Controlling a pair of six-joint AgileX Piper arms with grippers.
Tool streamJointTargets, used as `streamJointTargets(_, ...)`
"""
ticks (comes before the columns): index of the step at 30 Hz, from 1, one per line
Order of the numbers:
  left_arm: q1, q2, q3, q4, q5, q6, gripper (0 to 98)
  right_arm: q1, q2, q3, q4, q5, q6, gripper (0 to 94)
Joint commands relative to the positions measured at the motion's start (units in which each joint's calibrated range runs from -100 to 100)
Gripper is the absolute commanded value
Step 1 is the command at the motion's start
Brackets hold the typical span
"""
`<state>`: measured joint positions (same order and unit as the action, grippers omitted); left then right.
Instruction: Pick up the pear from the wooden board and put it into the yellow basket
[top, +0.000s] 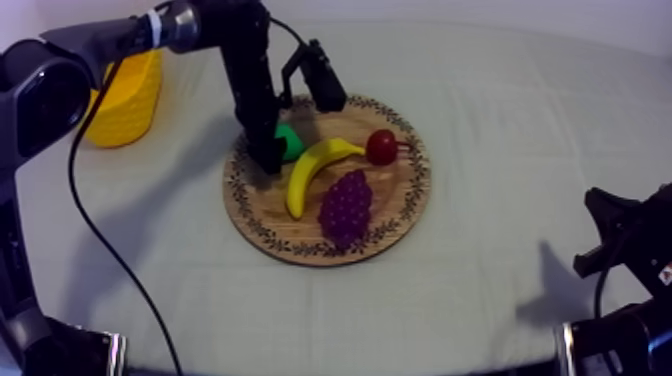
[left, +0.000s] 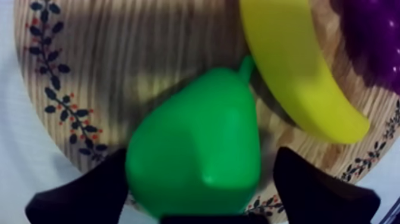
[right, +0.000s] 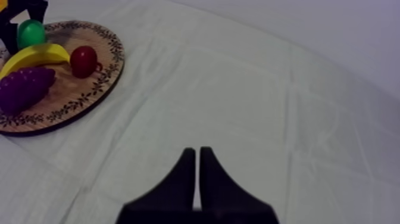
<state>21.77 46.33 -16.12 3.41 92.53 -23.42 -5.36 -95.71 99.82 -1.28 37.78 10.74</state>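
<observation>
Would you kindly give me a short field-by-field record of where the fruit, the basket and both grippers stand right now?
pear: on the wooden board, stalk against the banana
left gripper: open, one finger at each side of the pear
right gripper: shut, over bare cloth, away from the board
other fruit on board: banana, grapes, small red fruit
yellow basket: on the cloth at my left, apart from the board
stage: pear apparently not yet lifted

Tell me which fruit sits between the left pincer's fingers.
The green pear; banana, grapes and small red fruit lie outside the left pincer.
</observation>
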Motion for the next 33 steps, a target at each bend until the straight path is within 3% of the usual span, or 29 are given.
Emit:
streamJointTargets(1, 0.0, 0.2, -0.2, 0.13, 0.0, 0.6, 77.3, 0.0, 0.0, 0.0, 0.0, 0.0, 0.0, 0.4)
streamJointTargets(6, 0.1, 0.5, -0.8, 0.46, 0.0, 2.0, 63.1, 0.0, 0.0, 0.0, 0.0, 0.0, 0.0, 0.4)
streamJointTargets(13, 0.1, 0.1, -0.4, 0.6, -0.2, 3.2, 54.6, 0.0, 0.0, 0.0, 0.0, 0.0, 0.0, 0.4)
streamJointTargets(26, 1.6, -8.1, 1.4, 0.44, -0.1, 3.9, 51.2, 0.0, 0.0, 0.0, 0.0, 0.0, 0.0, 0.4)
streamJointTargets(33, 3.6, -17.2, 0.0, 0.3, 2.9, 4.8, 51.9, 0.0, 0.0, 0.0, 0.0, 0.0, 0.0, 0.4)
